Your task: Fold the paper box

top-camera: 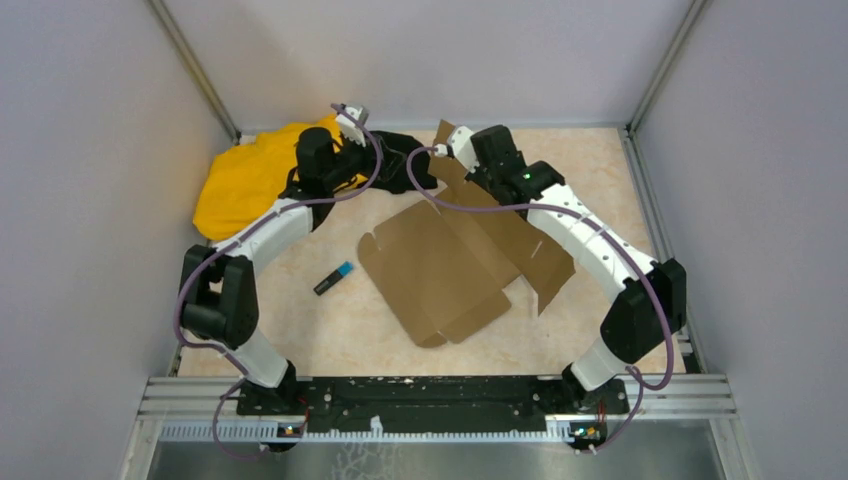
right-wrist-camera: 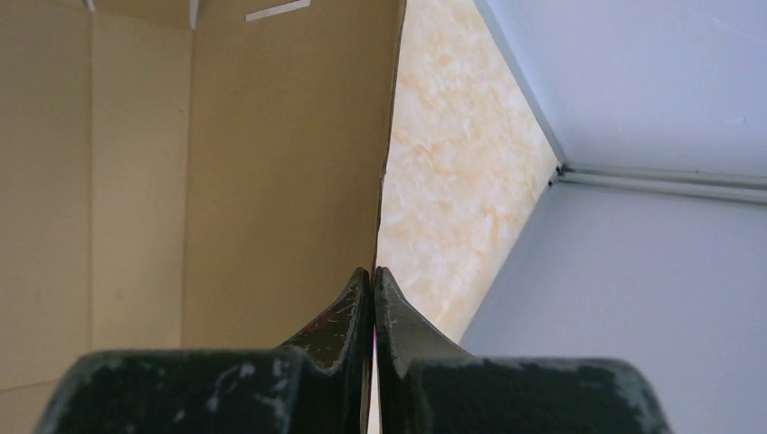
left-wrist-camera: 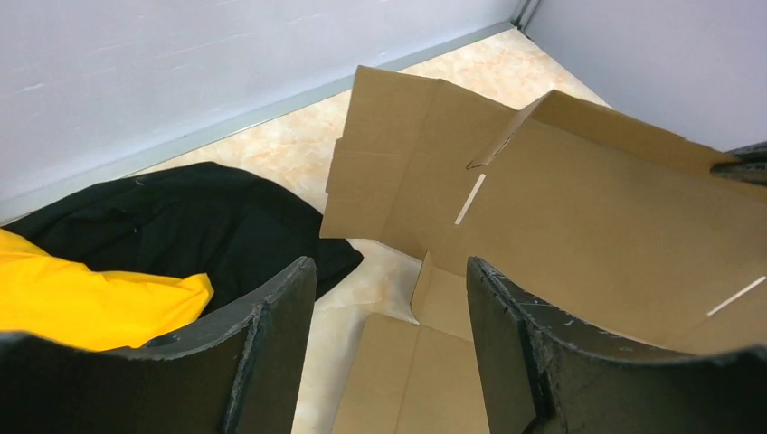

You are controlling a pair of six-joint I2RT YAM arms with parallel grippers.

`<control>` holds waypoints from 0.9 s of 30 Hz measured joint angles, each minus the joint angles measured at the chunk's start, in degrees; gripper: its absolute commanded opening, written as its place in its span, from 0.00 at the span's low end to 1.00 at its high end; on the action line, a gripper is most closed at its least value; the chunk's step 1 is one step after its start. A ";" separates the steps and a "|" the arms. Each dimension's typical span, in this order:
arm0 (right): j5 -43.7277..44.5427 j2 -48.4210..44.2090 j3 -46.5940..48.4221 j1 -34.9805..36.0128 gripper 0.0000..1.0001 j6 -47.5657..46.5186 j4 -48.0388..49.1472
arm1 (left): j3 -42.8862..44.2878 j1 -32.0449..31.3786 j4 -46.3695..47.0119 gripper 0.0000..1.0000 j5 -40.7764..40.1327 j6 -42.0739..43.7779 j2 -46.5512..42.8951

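The paper box (top-camera: 440, 270) is a flat brown die-cut cardboard sheet lying mid-table, with its far flap raised toward the back wall. My right gripper (top-camera: 452, 160) is shut on that raised part. In the right wrist view its jaws (right-wrist-camera: 374, 271) pinch the thin edge of the cardboard (right-wrist-camera: 226, 163). My left gripper (top-camera: 352, 170) hangs open to the left of the sheet, over the black cloth. In the left wrist view its fingers (left-wrist-camera: 389, 267) stand wide apart with nothing between them, and the cardboard (left-wrist-camera: 579, 208) with its slits lies ahead and to the right.
A yellow cloth (top-camera: 250, 175) and a black cloth (top-camera: 405, 160) are bunched at the back left. A small black and blue object (top-camera: 333, 279) lies on the table left of the sheet. Grey walls close in on three sides.
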 measured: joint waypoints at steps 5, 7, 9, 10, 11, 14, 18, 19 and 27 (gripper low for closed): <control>8.02 0.00 -2.47 2.01 0.00 -0.09 0.48 | -0.02 0.04 2.49 0.68 -0.02 -2.01 2.19; 10.88 0.00 -3.23 2.80 0.00 -0.09 1.11 | 0.46 0.13 3.45 0.69 0.00 -2.78 4.28; 13.86 0.00 -4.22 3.69 0.00 -0.07 1.86 | 1.51 0.39 3.76 0.69 0.31 -3.43 6.69; 15.28 0.00 -4.70 4.20 0.00 -0.11 2.14 | 2.64 0.59 3.96 0.69 0.72 -3.93 8.35; 16.76 0.00 -5.22 4.76 0.00 -0.24 2.45 | 4.00 0.79 3.98 0.69 1.14 -4.26 10.10; 20.68 -0.04 -6.75 6.25 0.00 -1.03 4.35 | 8.87 1.66 3.98 0.70 2.58 -5.20 15.17; 25.20 -0.15 -9.11 7.32 0.00 -3.37 7.65 | 16.96 3.26 4.48 0.71 5.49 -7.72 22.12; 26.38 -0.20 -9.88 7.45 0.00 -4.24 8.83 | 18.95 3.63 4.61 0.71 6.14 -8.39 23.78; 32.17 -0.57 -15.78 9.44 0.00 -12.04 18.64 | 27.21 4.76 5.90 0.73 10.82 -11.87 31.30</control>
